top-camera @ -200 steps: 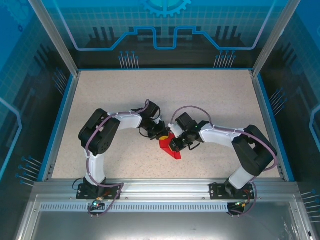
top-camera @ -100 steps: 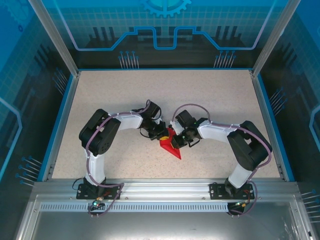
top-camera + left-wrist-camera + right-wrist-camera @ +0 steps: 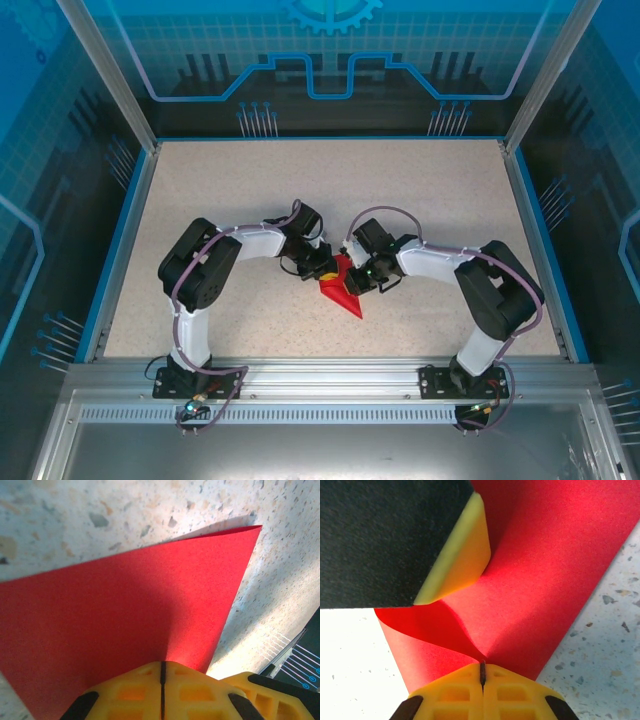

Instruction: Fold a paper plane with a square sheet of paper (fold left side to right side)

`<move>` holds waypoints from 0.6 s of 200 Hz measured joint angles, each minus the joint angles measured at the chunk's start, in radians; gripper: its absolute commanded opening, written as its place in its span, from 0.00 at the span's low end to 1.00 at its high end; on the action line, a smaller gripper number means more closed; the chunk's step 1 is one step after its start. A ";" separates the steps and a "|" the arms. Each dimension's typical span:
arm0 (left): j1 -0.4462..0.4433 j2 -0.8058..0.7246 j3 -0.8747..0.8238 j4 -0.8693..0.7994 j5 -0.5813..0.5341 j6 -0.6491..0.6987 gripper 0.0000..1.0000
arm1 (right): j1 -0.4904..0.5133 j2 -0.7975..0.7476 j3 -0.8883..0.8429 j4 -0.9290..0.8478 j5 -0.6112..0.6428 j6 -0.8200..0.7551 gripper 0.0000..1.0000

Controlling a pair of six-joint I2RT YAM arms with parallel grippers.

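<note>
Your left gripper (image 3: pixel 162 672) has its jaws clenched together. The red paper (image 3: pixel 125 605) lies flat just ahead, and its far corner is a sharp point. The right wrist view adds a curl: the right gripper (image 3: pixel 482 667) is pinching a lifted fold. From above, both grippers meet over the paper mid-table (image 3: pixel 220 190).
</note>
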 measured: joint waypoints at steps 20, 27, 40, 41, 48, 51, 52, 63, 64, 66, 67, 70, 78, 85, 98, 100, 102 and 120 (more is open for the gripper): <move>0.000 0.000 0.000 0.000 0.000 0.000 0.08 | 0.000 0.000 0.000 -0.004 0.000 0.000 0.00; 0.000 0.000 -0.001 0.002 0.000 0.000 0.08 | 0.000 0.000 0.000 -0.006 0.000 0.000 0.00; 0.000 0.000 -0.002 0.003 0.000 0.000 0.08 | 0.000 0.001 0.000 -0.006 0.000 0.000 0.00; 0.000 0.000 -0.002 0.003 0.000 0.000 0.08 | 0.000 0.001 0.000 -0.006 0.000 0.000 0.00; 0.000 0.000 -0.003 0.004 0.000 0.000 0.08 | 0.000 0.001 0.000 -0.006 0.000 0.000 0.00; 0.000 0.000 -0.003 0.005 0.000 0.000 0.08 | 0.000 0.001 0.000 -0.006 0.000 0.000 0.00; 0.000 0.000 -0.003 0.005 0.000 0.000 0.08 | 0.000 0.001 0.000 -0.006 0.000 0.000 0.00; 0.000 0.000 -0.003 0.006 0.000 0.000 0.08 | 0.000 0.001 0.000 -0.006 0.001 0.000 0.00; 0.000 0.000 -0.003 0.006 0.000 0.000 0.08 | 0.000 0.001 0.000 -0.006 0.001 0.000 0.00; 0.000 0.000 -0.003 0.006 0.000 0.000 0.08 | 0.000 0.001 0.000 -0.006 0.002 0.000 0.00; 0.000 0.000 -0.003 0.006 0.000 0.000 0.08 | 0.000 0.001 0.000 -0.006 0.002 0.000 0.00; 0.000 0.000 -0.003 0.006 0.000 0.000 0.08 | 0.000 0.001 0.000 -0.006 0.003 0.000 0.00; 0.000 0.000 -0.003 0.006 0.000 0.000 0.08 | 0.000 0.001 0.000 -0.006 0.003 0.000 0.00; 0.000 0.000 -0.003 0.006 0.000 0.000 0.08 | 0.000 0.001 0.000 -0.006 0.004 0.000 0.00; -0.001 0.000 -0.003 0.007 0.000 0.000 0.08 | -0.001 0.001 0.000 -0.007 0.004 0.000 0.00; -0.001 0.000 -0.003 0.007 0.000 0.000 0.08 | -0.001 0.001 0.000 -0.008 0.004 0.000 0.00; -0.001 0.000 -0.003 0.007 0.000 0.000 0.08 | -0.002 0.001 0.001 -0.009 0.005 0.000 0.00; 0.000 0.000 -0.004 0.008 0.000 0.000 0.08 | -0.005 0.001 0.002 -0.014 0.005 0.000 0.00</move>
